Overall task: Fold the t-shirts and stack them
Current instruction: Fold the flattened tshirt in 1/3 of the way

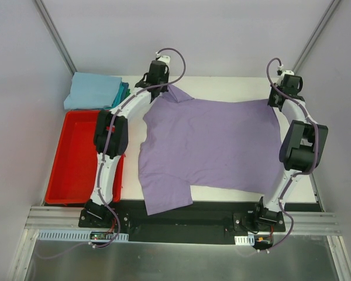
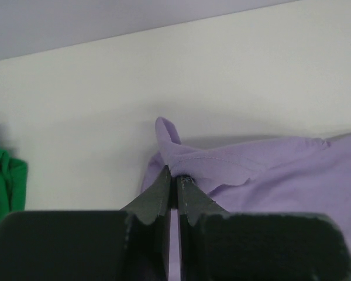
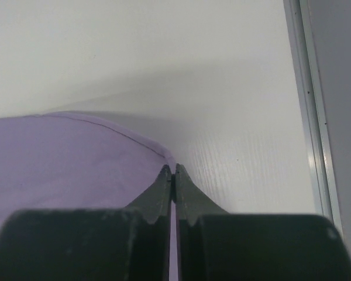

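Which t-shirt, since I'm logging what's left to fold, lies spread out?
The lavender t-shirt, spread open in the middle; the others sit folded in a stack far left.

A robotics lab cell (a boxed-in test rig): plain grey panels (image 1: pixel 222 29) wall a white counter (image 1: pixel 222 85), with the left arm (image 1: pixel 108 164) and right arm (image 1: pixel 301 146) bolted by aluminium rail (image 1: pixel 316 222).

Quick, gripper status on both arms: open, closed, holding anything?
Left gripper: closed, pinching the far left corner of the lavender t-shirt.
Right gripper: closed on the same shirt's far right corner.
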